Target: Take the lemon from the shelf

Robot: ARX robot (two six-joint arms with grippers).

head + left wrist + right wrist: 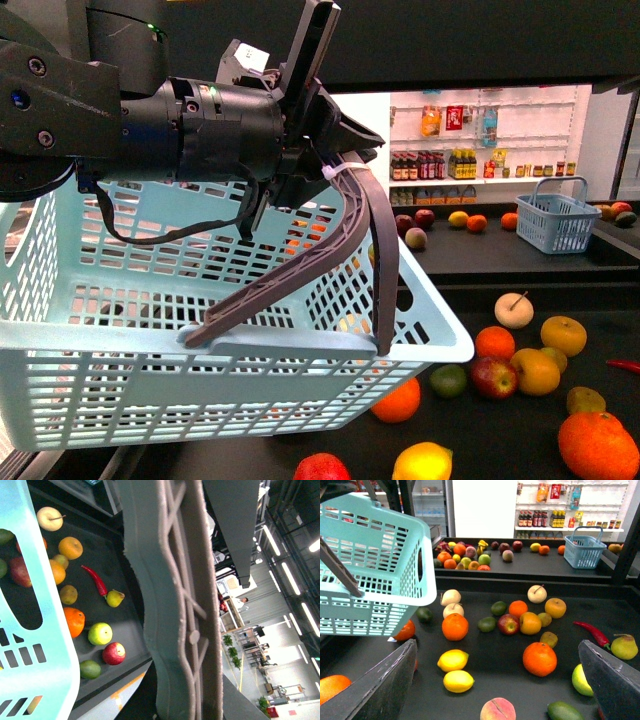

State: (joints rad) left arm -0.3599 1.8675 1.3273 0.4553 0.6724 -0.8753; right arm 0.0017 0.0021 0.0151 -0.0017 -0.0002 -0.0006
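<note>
right wrist view: right gripper (pixel 496 649) over the shelf (pixel 600 611), jaws spread, nothing held.
the lemon (pixel 458 681) lies on the shelf, just beside a rounder yellow fruit (pixel 453 660), off centre between the jaws. centre over the lemon alone, descend, close across its short axis. left gripper (pixel 345 160) is clamped on the basket handle (pixel 300 270); hold the basket (pixel 430 345) clear of the fruit.

Basket (pixel 300 350): gleaming as smooth pale-blue plastic
Basket handle (pixel 170 605): showing grainy, matt grey plastic
Shelf tray (pixel 492 650): looking matt black
Lemon (pixel 458 681): shining faintly
</note>
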